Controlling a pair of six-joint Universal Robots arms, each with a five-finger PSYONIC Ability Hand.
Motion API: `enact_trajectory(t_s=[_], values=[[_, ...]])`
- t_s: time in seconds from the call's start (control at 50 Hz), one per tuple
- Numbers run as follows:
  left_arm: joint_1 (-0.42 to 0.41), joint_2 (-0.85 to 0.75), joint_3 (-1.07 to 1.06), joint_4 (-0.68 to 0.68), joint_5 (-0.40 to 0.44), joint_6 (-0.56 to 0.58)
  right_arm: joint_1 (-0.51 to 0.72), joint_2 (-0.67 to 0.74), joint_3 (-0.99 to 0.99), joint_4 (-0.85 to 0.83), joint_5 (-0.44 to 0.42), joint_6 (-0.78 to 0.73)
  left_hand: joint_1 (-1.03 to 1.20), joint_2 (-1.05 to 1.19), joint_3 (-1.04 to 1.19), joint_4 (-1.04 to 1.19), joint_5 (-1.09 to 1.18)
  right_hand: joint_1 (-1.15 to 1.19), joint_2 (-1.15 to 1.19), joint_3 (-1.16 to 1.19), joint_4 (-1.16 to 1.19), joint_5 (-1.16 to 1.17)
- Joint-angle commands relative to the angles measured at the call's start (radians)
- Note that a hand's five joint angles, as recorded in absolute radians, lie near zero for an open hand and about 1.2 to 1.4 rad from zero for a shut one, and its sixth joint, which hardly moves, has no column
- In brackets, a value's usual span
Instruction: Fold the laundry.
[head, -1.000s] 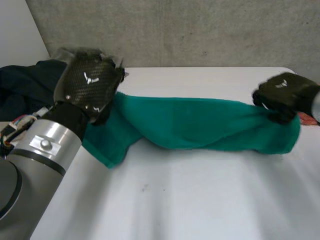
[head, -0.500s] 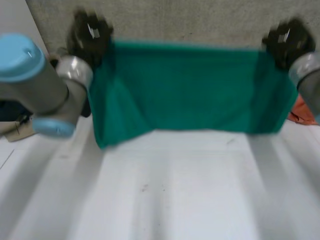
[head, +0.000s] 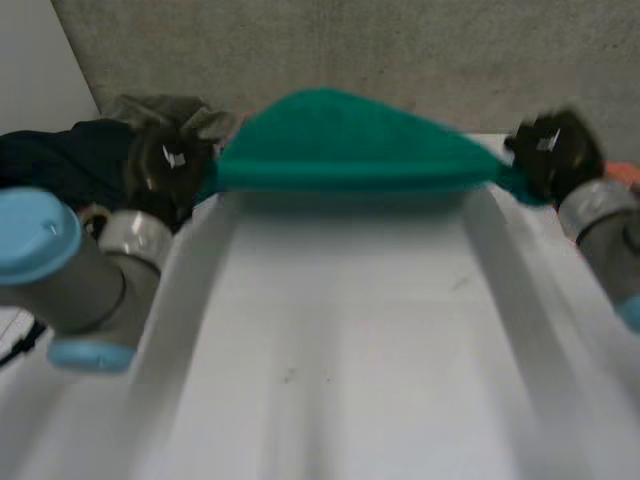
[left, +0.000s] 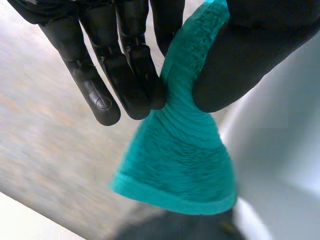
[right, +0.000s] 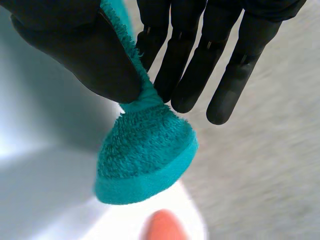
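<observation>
teal towel (head: 345, 140) is up off the white table (head: 340, 340), stretched between both hands over the far side, middle bulging upward; left hand (head: 168, 165) is clamped on the towel's left end, right hand (head: 552, 155) on its right end; left wrist view: thumb presses the cloth against straight fingers (left: 135, 80), and a hemmed corner fans out past the fingertips; right wrist view: same pinch, thumb against straight fingers (right: 172, 65), hemmed corner flaring out beyond them; dark clothing pile (head: 55, 165) sits at the table's far left, just beside the left hand, with a grey-green garment (head: 165, 105) at its far edge; orange item (head: 622, 172) lies near the right hand, too blurred to identify; grey wall (head: 400, 50) behind
</observation>
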Motion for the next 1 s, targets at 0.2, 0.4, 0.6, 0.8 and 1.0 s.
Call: enact_trajectory(t_s=[0.2,0.4,0.6,0.8,1.0], values=[[-0.059,0.038,-0.192,-0.218,0.006,0.002,-0.047,0.008,0.23,0.167,-0.07,-0.01,-0.468,-0.519,-0.516,-0.522,-0.466,0.304,0.226,0.201,0.195,0.21],[0.075,0.196,-0.181,-0.381,0.083,-0.121,-0.098,-0.035,0.256,0.17,-0.135,0.006,-0.796,-0.847,-0.844,-0.85,-0.794,0.304,0.226,0.201,0.195,0.21],[0.189,0.196,-0.181,-0.42,0.19,-0.359,-0.096,-0.034,0.27,0.17,-0.135,0.006,-0.749,-0.8,-0.797,-0.803,-0.747,0.304,0.226,0.201,0.195,0.21],[0.183,0.013,-0.132,-0.433,0.199,-0.377,-0.098,-0.034,0.27,0.169,-0.135,0.006,-0.602,-0.654,-0.65,-0.656,-0.6,0.304,0.226,0.201,0.195,0.21],[0.175,-0.137,-0.005,-0.429,0.185,-0.379,-0.104,-0.038,0.28,0.172,-0.129,0.006,0.243,0.192,0.196,0.19,0.246,0.304,0.226,0.201,0.195,0.21]])
